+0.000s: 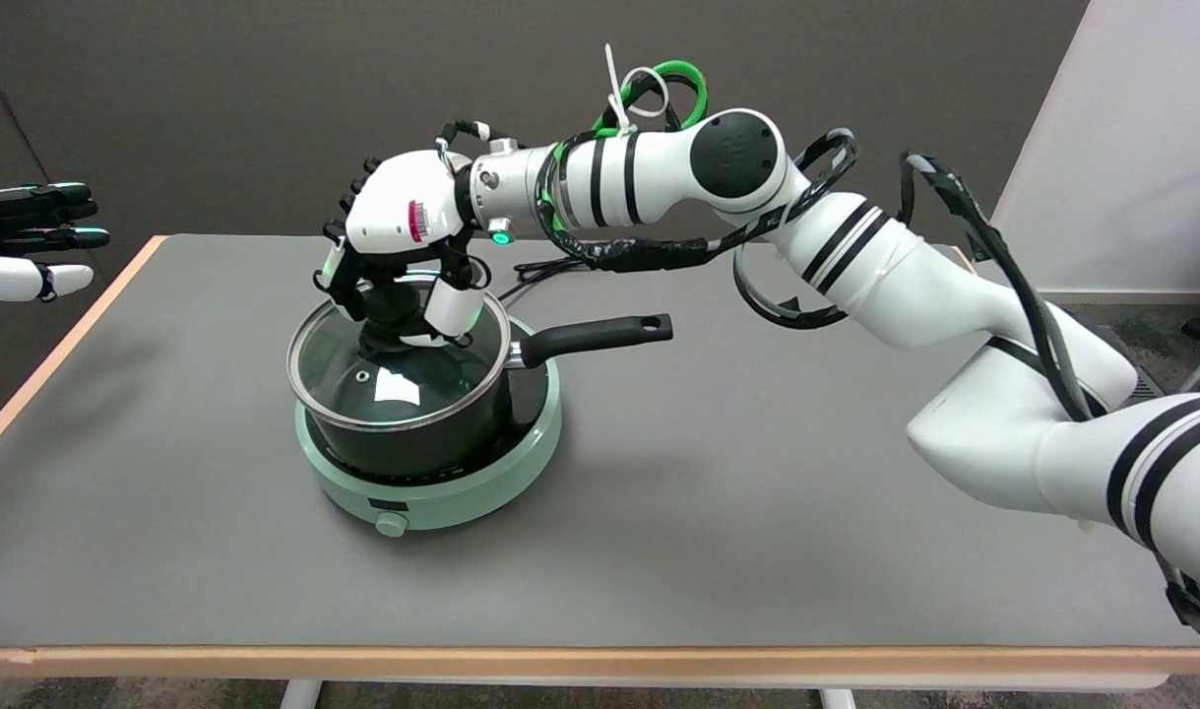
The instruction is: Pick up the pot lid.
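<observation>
A glass pot lid point(383, 379) with a metal rim and a black knob lies on a black pot point(432, 433). The pot stands on a pale green hotplate point(462, 492) at the table's left middle, its black handle point(600, 335) pointing right. My right hand point(403, 256) hangs directly over the lid, palm down, with its fingers curled around the knob. The knob is mostly hidden by the fingers. The lid looks slightly tilted, its near side sitting on the pot rim.
The grey table point(757, 512) has a wooden edge along the front and left. The idle left hand point(29, 241) hovers at the upper left. A black cable point(531, 271) runs behind the hotplate. A white wall panel stands at the far right.
</observation>
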Motion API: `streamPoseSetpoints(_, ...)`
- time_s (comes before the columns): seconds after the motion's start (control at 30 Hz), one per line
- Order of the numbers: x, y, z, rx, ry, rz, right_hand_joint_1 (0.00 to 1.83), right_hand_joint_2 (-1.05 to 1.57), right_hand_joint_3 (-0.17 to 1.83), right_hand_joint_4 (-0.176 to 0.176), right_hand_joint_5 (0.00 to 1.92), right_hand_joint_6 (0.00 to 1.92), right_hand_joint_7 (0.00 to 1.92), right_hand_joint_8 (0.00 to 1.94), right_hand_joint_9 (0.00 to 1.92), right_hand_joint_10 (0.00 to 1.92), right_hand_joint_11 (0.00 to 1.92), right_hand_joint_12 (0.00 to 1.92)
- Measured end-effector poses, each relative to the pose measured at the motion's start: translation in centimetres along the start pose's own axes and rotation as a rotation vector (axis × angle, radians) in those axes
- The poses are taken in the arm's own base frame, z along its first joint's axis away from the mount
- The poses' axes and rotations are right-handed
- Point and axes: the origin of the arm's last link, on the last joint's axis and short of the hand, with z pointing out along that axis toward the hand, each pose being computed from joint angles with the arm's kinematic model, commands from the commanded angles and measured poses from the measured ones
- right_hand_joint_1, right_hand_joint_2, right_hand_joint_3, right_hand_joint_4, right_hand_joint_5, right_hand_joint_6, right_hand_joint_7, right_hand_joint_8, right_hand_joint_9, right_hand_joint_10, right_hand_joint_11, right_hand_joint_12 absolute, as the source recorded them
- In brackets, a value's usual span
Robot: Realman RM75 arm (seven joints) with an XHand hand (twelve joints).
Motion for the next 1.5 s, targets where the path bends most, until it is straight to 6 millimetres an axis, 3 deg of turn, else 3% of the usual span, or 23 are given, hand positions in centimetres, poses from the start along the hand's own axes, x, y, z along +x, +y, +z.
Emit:
streamPoseSetpoints(0.07,0.0,0.0,0.0,0.001,0.002,0.004,0.93,1.06,0.32,0.176,0.78,1.33,0.88,0.92,0.82,1.13,0.47,1.28)
streamPoseSetpoints(0.1,0.0,0.0,0.0,0.000,0.004,0.005,1.03,1.06,0.30,0.116,0.77,1.34,0.90,1.04,0.84,1.17,0.48,1.31)
streamPoseSetpoints(0.13,0.0,0.0,0.0,-0.004,0.009,0.008,1.18,1.07,0.26,0.018,0.76,1.34,0.92,1.18,0.85,1.20,0.49,1.32)
streamPoseSetpoints(0.23,0.0,0.0,0.0,-0.003,0.013,0.015,1.18,1.06,0.28,-0.002,0.74,1.36,0.91,1.23,0.85,1.29,0.51,1.35)
streamPoseSetpoints(0.87,-0.3,0.1,0.0,-0.010,0.024,0.039,1.20,1.02,0.33,-0.045,0.75,1.31,0.97,1.19,0.88,1.44,0.55,1.38)
streamPoseSetpoints(1.07,-0.3,0.2,-0.1,-0.016,0.028,0.041,1.20,1.01,0.34,-0.031,0.77,1.30,0.98,1.15,0.90,1.42,0.63,1.31)
streamPoseSetpoints(1.5,1.7,0.5,-0.2,-0.005,0.049,0.020,1.21,0.99,0.36,-0.048,0.78,1.29,1.01,1.12,0.92,1.43,0.66,1.36)
